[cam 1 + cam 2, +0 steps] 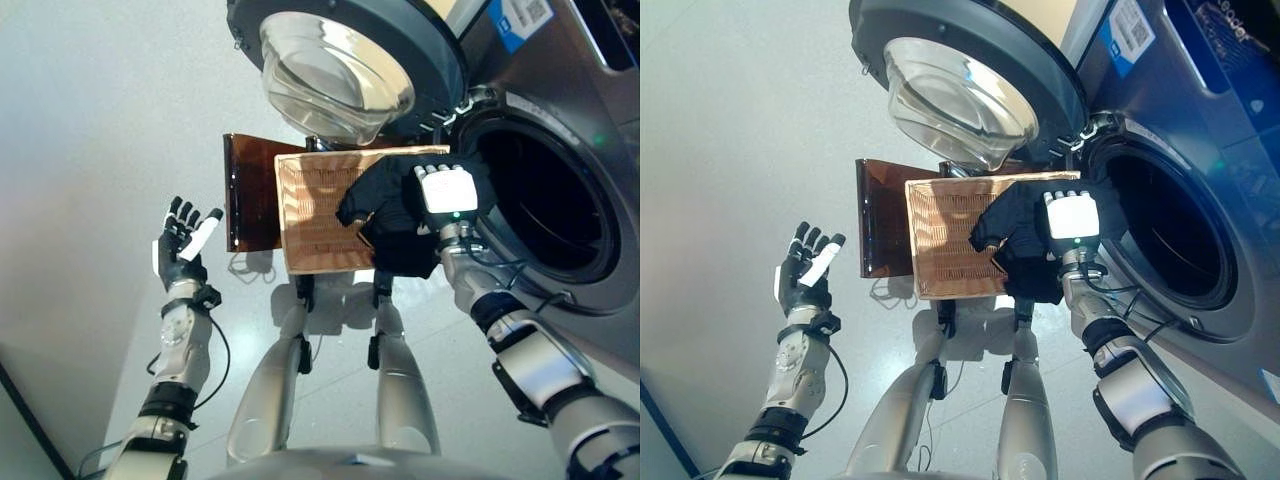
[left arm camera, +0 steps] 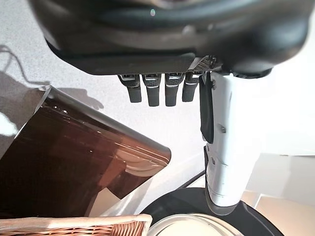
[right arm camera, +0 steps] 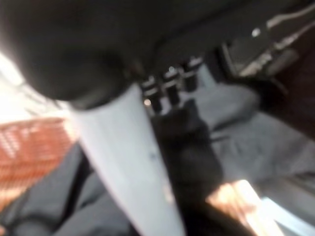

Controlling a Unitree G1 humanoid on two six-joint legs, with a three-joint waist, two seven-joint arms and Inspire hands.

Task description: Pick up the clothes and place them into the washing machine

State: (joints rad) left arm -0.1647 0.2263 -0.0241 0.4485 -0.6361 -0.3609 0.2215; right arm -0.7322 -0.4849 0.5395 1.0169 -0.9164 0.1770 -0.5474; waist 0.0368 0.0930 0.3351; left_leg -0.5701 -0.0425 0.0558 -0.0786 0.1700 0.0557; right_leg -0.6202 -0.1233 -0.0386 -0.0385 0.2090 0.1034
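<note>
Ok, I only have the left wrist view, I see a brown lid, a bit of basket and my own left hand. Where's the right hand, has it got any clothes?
Observer: The right hand is over the wicker basket, its fingers open on a black garment.
Operator: Is the washer door open?
Observer: Yes, the door is swung open above the basket, and the dark drum opening shows to the right of the hand.
Operator: Is the garment past the opening yet?
Observer: Not yet; it hangs at the basket's right edge, beside the opening.
Operator: And my left hand?
Observer: The left hand is open, holding nothing, left of the brown lid.
</note>
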